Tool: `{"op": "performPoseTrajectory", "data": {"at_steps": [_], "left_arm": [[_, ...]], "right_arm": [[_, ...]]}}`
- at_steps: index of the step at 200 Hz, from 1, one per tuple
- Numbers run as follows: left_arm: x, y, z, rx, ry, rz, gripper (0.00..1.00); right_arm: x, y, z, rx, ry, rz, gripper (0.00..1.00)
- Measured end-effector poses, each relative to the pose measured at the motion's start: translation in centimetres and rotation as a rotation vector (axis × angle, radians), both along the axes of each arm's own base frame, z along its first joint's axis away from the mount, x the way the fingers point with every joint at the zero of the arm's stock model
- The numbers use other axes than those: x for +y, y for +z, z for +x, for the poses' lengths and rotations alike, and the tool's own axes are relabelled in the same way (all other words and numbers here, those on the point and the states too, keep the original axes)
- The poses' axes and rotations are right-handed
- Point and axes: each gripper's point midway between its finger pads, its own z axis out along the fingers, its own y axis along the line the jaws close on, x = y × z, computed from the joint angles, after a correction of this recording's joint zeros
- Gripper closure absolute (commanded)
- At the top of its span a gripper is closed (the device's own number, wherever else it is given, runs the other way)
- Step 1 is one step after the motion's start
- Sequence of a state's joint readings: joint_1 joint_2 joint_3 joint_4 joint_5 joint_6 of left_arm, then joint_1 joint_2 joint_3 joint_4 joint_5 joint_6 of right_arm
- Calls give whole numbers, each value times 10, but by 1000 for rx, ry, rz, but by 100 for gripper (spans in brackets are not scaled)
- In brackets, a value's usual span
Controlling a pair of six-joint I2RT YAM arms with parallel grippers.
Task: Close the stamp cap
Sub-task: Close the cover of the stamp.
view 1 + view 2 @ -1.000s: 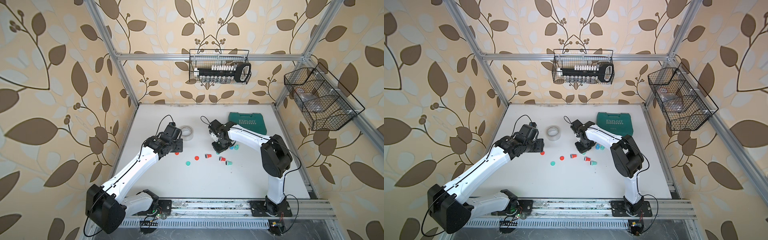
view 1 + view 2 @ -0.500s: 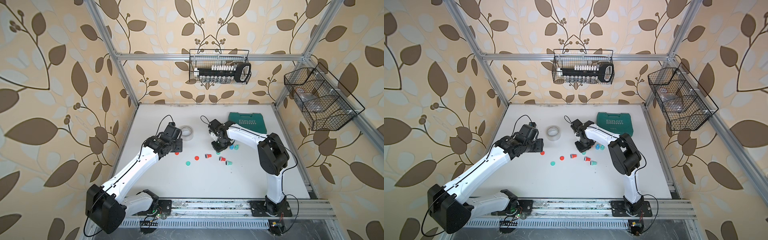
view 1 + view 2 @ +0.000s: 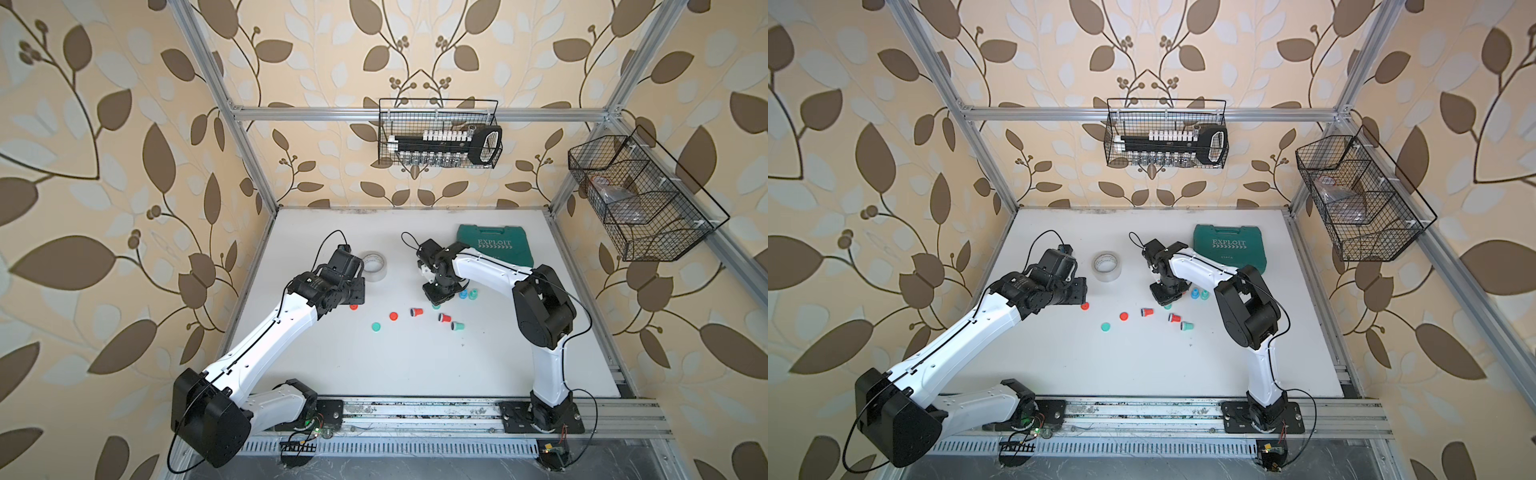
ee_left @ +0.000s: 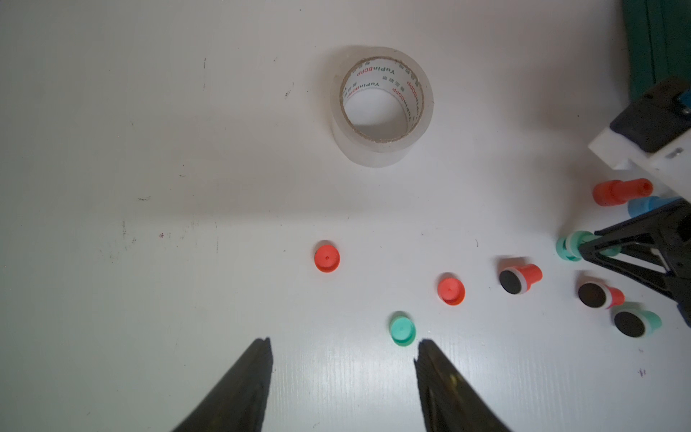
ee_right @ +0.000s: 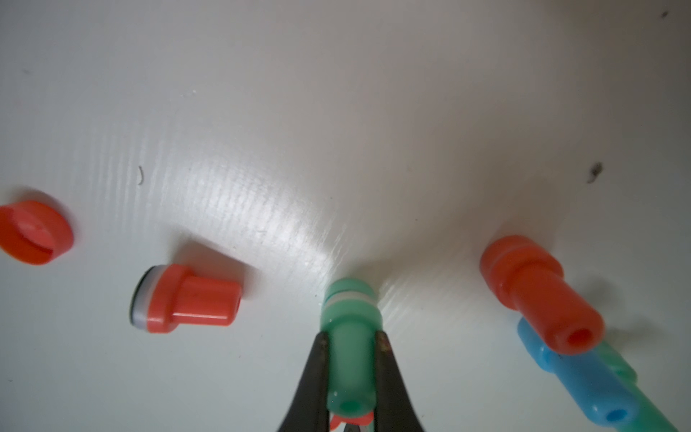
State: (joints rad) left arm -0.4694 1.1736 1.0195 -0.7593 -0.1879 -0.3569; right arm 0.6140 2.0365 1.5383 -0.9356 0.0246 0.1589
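The white table [image 3: 415, 365] carries everything. A green case [image 3: 496, 245] lies to the right of the roll of tape [image 3: 376, 266], a little farther back.

The left gripper [image 4: 342, 348] sits just left of the roll, on the robot's side of it. Its fingers are spread apart and hold nothing.

The right gripper [image 5: 351, 336] points down at the table to the right of the roll. Its fingers are pressed against the stem of a green stamp [image 5: 349, 310]. This stamp has its wide end on the table, and a white band shows between two green rings. Farther from the roll, a far red stamp [image 5: 523, 276] sits just beside a blue stamp [image 5: 583, 377].

Right of the roll and nearer the robot, three stamps lie on their sides with their dark faces bare: a bare red stamp [image 4: 519, 279], a second bare red stamp [image 4: 598, 295] and a bare green stamp [image 4: 635, 322].

Three loose caps lie on the robot's side of the roll. A red cap [image 4: 327, 258] is closest to it, then a second red cap [image 4: 451, 291], then a green cap [image 4: 402, 329].
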Motion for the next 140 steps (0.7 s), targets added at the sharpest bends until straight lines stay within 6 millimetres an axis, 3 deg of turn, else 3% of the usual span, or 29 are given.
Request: {"op": "performPoseTrajectory", "data": {"at_steps": [140], "left_arm": [[0, 0, 0, 0, -8, 6, 36]], "right_arm": [[0, -3, 0, 7, 2, -3, 100]]}}
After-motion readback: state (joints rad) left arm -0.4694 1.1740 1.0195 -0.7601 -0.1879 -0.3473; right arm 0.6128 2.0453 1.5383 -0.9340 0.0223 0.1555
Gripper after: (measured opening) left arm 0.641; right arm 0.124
